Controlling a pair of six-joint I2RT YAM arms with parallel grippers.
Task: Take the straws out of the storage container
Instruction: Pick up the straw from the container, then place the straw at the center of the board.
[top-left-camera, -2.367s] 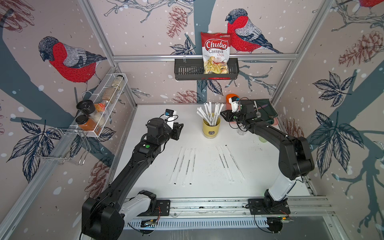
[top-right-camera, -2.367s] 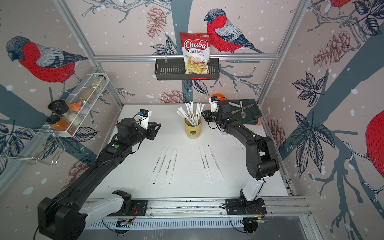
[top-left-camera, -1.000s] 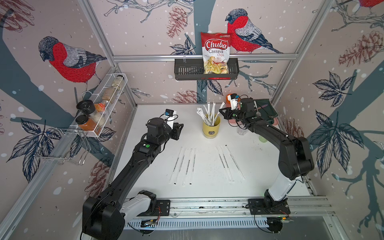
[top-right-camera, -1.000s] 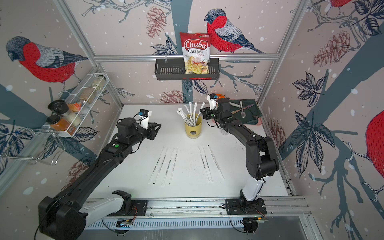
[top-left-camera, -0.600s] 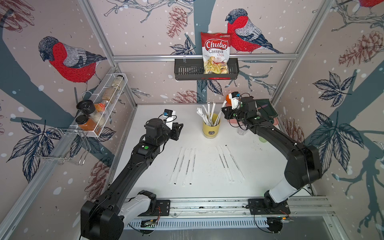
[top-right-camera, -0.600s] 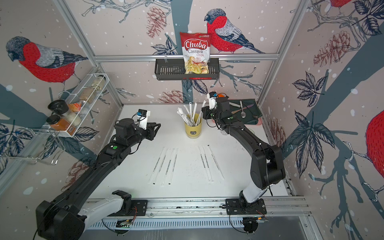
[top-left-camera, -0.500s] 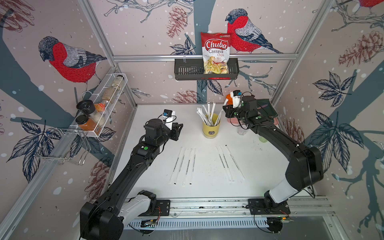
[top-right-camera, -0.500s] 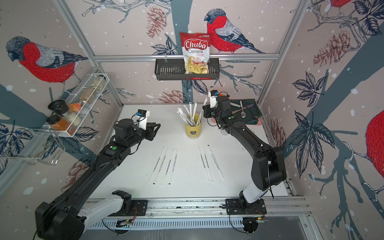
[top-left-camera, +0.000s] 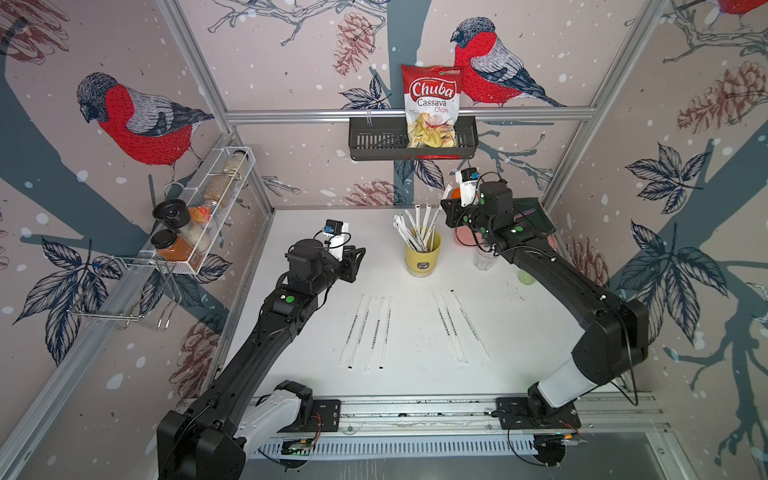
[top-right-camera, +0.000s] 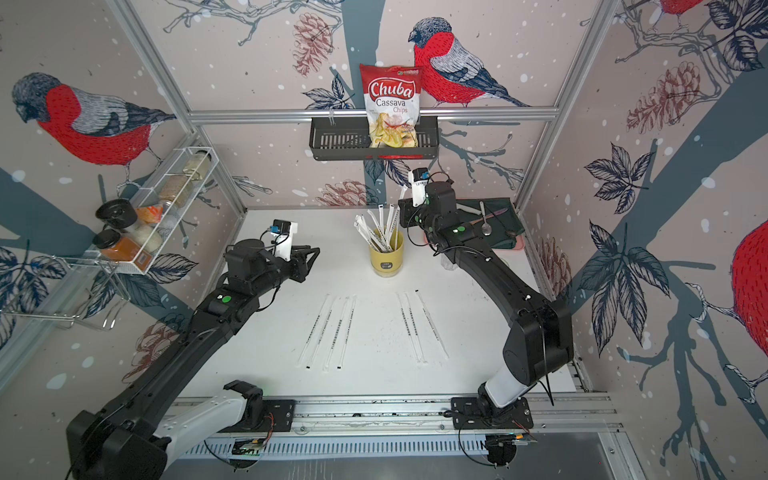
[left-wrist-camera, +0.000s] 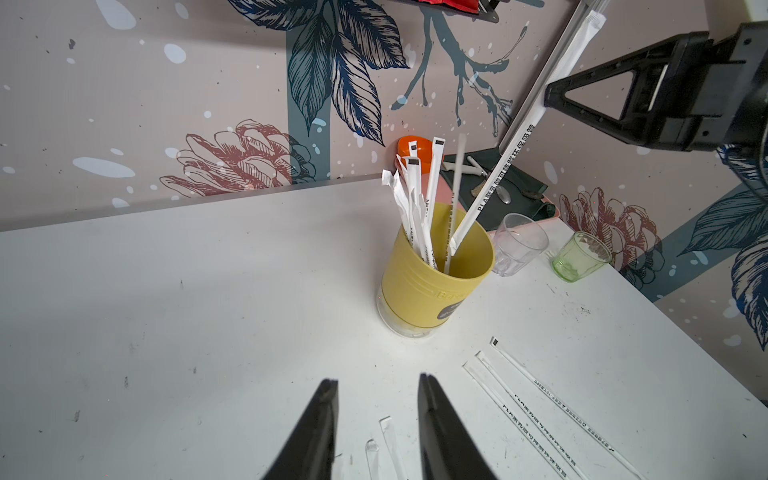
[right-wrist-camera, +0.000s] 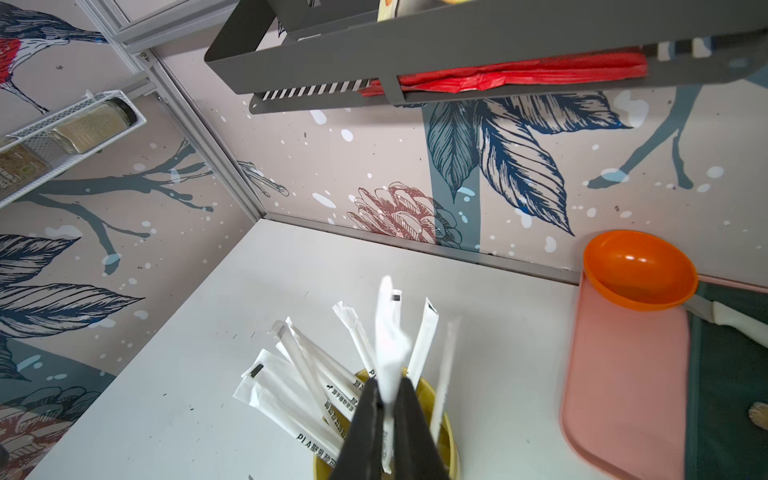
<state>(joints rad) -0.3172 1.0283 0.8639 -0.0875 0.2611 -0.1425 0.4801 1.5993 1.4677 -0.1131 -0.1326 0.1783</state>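
The storage container is a pale yellow cup at the back middle of the table. Several white-wrapped straws stand in it. My right gripper hangs above the cup's right rim, shut on one straw. That straw is lifted and tilted, with its lower end still inside the cup's mouth. My left gripper stands open and empty to the left of the cup. Four straws lie flat in front, and three more to their right.
A clear glass and a green glass stand right of the cup. Behind them are a pink tray, an orange bowl and a dark green cloth with cutlery. A black wall basket hangs above; a spice rack is on the left wall.
My right gripper has risen with the straw, pulling it most of the way up out of the bunch. The left arm has barely moved.
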